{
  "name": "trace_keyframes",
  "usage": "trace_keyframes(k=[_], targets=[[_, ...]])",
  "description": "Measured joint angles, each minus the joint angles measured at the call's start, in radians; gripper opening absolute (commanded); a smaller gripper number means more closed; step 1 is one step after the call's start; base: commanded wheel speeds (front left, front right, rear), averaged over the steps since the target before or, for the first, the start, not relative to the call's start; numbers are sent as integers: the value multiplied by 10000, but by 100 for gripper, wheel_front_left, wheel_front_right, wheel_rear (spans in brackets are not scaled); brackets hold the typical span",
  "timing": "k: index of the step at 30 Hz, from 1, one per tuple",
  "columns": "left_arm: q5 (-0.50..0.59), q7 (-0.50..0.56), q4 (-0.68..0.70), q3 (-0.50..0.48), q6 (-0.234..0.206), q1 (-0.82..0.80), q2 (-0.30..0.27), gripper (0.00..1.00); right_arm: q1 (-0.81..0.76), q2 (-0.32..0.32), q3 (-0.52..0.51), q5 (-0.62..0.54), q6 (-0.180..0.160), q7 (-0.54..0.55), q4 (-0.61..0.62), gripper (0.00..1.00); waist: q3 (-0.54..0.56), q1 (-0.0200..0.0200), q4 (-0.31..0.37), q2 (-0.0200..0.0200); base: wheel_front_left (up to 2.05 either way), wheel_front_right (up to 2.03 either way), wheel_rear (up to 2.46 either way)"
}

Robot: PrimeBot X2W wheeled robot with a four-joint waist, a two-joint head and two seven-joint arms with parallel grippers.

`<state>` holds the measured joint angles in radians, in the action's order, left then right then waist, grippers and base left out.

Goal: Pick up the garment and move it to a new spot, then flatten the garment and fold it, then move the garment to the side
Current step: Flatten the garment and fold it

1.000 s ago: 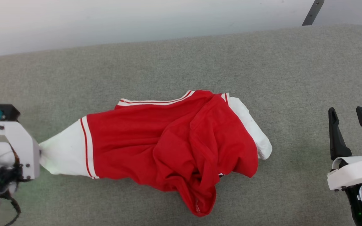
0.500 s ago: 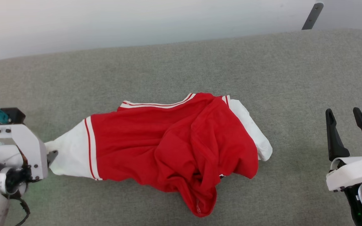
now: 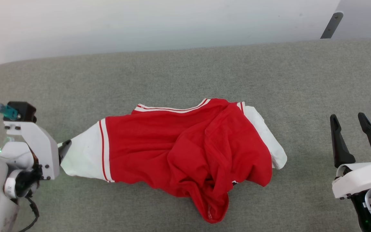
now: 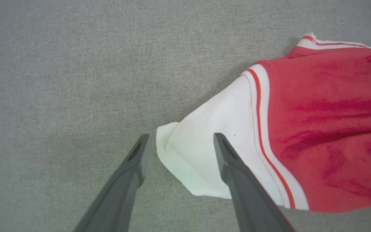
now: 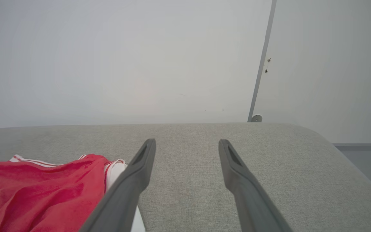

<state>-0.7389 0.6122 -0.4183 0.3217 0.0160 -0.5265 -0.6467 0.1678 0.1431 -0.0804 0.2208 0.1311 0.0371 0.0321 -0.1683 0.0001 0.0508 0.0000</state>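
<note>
Grey fabric-covered surface with a rounded far edge, plain pale wall behind it, and a dark metal strip on the wall at 1 o'clock in the head view. The garment lies crumpled at centre, slightly toward 6 o'clock. It is a red body with a white sleeve stretched out toward 9 o'clock, red-and-white striped trim at the sleeve seam, and a second white sleeve poking out at 3 o'clock. A bunched red fold hangs toward 6 o'clock. The left gripper sits at 8 o'clock in the head view, raised above the surface. Its jaws are spread apart and released, with the sleeve's cuff end lying between the two fingers and nothing pinched. In the left wrist view one finger overlaps the white cloth; cannot tell if it touches. The right gripper is at 4 o'clock in the head view, well apart from the garment, fingers pointing to 12 o'clock, jaws wide and empty. In the right wrist view the garment shows at 8 o'clock.
</note>
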Motion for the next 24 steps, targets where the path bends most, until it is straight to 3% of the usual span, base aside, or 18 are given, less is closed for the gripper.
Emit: trace_keyframes(k=[20,21,23,24], targets=[[171,109,-2472,483,370,-976,299,100,84,272,245,94,0,268,600,100,-540,0,236,0,0,0,0],[151,198,-2615,491,372,-1074,343,89,105,301,242,94,0,320,644,100,-600,0,244,0,0,0,0],[-10,456,-2909,462,401,-1306,418,0,117,336,245,94,0,384,719,100,-719,-1,257,0,0,0,0],[-125,631,-3062,431,412,-1406,485,0,118,349,249,94,0,433,748,100,-772,-1,259,0,0,0,0]])
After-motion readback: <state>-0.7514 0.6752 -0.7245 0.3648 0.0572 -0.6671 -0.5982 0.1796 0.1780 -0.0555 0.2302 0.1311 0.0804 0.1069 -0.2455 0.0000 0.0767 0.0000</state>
